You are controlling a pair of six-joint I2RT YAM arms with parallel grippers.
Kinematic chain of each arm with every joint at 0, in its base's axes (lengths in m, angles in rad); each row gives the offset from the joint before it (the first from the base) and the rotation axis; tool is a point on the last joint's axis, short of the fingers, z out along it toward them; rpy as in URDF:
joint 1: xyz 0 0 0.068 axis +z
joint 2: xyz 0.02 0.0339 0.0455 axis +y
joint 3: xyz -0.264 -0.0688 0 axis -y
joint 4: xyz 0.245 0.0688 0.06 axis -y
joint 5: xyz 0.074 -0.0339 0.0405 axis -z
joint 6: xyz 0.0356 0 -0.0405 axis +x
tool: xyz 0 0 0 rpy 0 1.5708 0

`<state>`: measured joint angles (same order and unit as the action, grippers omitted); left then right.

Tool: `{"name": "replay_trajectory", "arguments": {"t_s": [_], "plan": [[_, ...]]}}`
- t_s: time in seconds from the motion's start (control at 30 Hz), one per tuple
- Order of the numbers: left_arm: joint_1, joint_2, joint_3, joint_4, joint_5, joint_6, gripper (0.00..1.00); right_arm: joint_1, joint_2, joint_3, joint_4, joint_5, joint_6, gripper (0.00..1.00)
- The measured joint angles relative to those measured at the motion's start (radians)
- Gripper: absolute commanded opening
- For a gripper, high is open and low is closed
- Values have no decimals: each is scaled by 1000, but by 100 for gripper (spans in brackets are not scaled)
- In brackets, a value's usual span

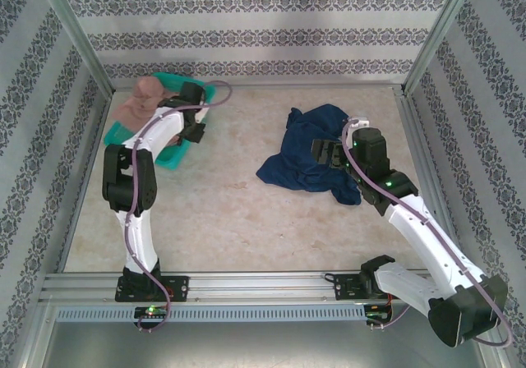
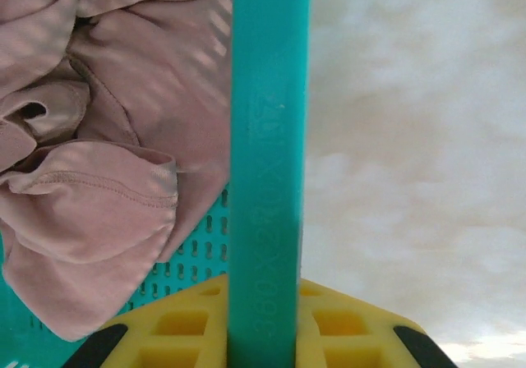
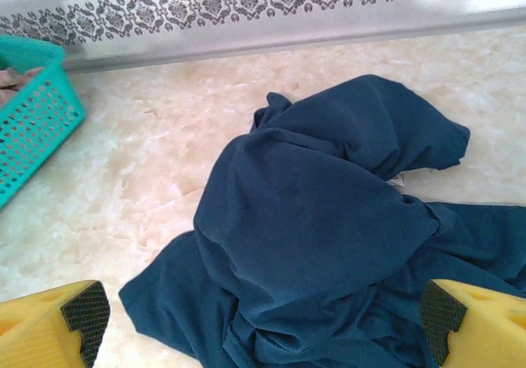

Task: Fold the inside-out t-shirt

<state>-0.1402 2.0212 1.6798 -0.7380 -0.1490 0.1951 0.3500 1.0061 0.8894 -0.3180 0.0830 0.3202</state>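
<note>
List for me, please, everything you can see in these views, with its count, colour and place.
t-shirt: one, dark navy, crumpled on the table, right of centre.
basket: one, teal, perforated, at the table's far left.
garment: one, pinkish-tan, bunched in the basket.
table: one, pale marbled beige, under everything.
walls: three, white with dark patterned bands, around the table.
frame: one, silver metal, rail along the near edge.
left arm: one, white and black, reaching to the basket.
right arm: one, white and black, reaching to the t-shirt.
left claw: one, yellow, closed on the basket's rim.
right claw: one, yellow with black pads, open over the t-shirt.
</note>
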Motion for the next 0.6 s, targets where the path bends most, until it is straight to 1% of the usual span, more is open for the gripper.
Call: {"name": "replay_trajectory", "arguments": {"t_s": [0.13, 0.17, 0.23, 0.33, 0.4, 0.5, 0.53, 0.6], "plan": [[96, 61, 98, -15, -27, -19, 13, 0, 20, -3, 9, -12, 11, 98], [117, 84, 132, -17, -35, -21, 15, 2, 27, -3, 11, -14, 14, 98], [150, 131, 200, -21, -47, -24, 22, 2, 41, -3, 14, -18, 15, 98], [169, 206, 309, -26, -67, -26, 44, 2, 75, -3, 19, -18, 15, 98], [168, 246, 379, -37, -64, -38, 54, 1, 120, -2, 25, -18, 15, 96], [166, 240, 400, -37, -11, -71, 64, -21, 213, 4, 24, -38, 16, 87], [166, 224, 390, -36, 16, -87, 66, -40, 252, 13, 18, -52, 18, 84], [164, 147, 315, -6, 82, -132, 69, -109, 323, 39, -9, -82, 21, 82]]}}
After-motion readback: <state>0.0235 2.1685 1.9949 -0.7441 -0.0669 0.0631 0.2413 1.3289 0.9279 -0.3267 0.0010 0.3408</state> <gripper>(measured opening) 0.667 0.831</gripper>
